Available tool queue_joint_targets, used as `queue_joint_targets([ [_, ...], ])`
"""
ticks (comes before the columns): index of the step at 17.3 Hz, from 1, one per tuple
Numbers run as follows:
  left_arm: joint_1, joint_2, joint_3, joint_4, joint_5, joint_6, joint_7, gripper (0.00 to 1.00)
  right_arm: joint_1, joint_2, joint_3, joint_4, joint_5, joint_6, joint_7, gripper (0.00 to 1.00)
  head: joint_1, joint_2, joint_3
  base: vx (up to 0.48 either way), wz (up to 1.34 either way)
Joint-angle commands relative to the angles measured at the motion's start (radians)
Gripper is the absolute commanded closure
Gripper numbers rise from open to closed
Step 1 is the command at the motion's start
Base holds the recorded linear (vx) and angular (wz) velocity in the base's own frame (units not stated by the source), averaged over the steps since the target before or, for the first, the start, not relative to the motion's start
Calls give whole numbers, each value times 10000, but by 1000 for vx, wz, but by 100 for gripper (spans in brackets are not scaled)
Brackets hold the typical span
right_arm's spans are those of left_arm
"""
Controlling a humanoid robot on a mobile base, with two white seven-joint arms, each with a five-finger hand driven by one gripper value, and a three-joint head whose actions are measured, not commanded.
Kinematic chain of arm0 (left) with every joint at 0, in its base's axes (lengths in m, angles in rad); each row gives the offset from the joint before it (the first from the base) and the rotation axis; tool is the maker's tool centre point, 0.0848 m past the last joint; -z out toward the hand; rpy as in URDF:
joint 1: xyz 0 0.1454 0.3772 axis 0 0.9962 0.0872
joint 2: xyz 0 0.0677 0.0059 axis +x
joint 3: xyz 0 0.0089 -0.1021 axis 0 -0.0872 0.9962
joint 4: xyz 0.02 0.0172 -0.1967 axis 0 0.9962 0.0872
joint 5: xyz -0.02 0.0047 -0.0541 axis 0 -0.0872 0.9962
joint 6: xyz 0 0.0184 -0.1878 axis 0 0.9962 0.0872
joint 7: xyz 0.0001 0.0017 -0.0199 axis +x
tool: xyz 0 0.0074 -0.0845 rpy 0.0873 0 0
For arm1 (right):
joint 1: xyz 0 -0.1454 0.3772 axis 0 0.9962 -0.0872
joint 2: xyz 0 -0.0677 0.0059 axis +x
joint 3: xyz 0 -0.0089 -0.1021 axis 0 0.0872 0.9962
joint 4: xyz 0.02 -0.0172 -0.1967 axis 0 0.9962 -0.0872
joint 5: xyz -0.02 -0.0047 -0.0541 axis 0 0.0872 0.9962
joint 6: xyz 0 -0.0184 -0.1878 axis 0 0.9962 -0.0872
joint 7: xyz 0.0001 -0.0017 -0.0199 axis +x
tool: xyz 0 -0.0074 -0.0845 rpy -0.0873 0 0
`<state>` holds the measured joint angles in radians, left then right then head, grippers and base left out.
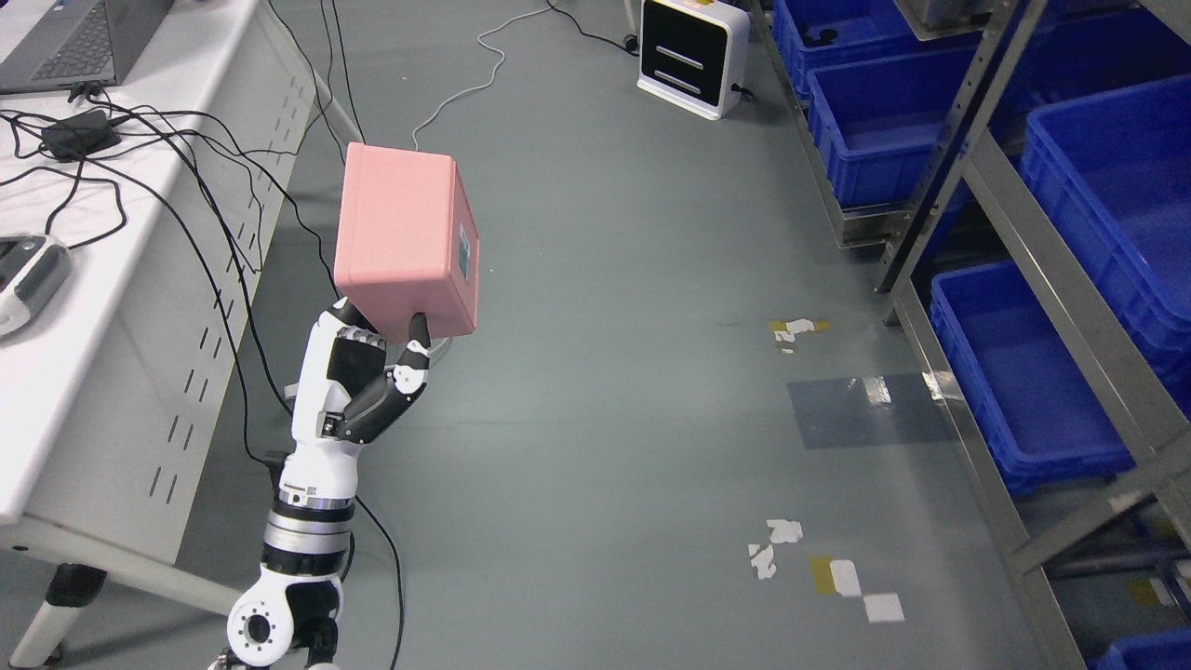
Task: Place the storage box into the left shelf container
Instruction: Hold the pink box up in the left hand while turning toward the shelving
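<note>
the pink storage box [407,237] is up in the air, carried from below by your left hand [372,372]; its thumb presses the box's lower front edge and the other fingers are tucked behind it, so the hand is clasped on the box. the box hangs over open floor, just off the right edge of the white table [140,307], tilted a little, with a small label on its right face. your right hand does not show.

by my reading, you have the pick-up done and the carry is only partly made: the box is well apart from the metal shelf [986,186] along the right side, so the crossing, the lowering and the release are all left.

the blue containers [1014,372] on the shelf look empty as far as you can see into them, except the one at the far end, which has small black things in it; the upper ones are cut off by the frame. which one counts as the left container you cannot tell from here.
</note>
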<state>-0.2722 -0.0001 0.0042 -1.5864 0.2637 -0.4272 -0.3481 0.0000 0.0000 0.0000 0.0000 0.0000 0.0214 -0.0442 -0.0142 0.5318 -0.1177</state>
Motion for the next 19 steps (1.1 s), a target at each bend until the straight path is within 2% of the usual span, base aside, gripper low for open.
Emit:
queue_joint_targets([
  [1, 206, 175, 265, -13, 1, -114, -169, 99, 0, -175, -46, -174, 0, 1, -3, 0, 0, 0, 0, 438, 181],
  [7, 605, 175, 325, 33, -14, -85, -569, 99, 0, -175, -46, -174, 0, 1, -3, 0, 0, 0, 0, 507, 154],
  [13, 390, 175, 388, 739, -29, -23, -600, 99, 0, -175, -46, -174, 0, 1, -3, 0, 0, 0, 0, 549, 45],
  [17, 619, 175, -41, 862, -91, 23, -2069, 99, 0, -175, -46, -174, 0, 1, -3, 0, 0, 4, 0, 502, -43],
  [19, 635, 175, -88, 892, -91, 38, -2256, 99, 0, -175, -46, -174, 0, 1, -3, 0, 0, 4, 0, 561, -350],
])
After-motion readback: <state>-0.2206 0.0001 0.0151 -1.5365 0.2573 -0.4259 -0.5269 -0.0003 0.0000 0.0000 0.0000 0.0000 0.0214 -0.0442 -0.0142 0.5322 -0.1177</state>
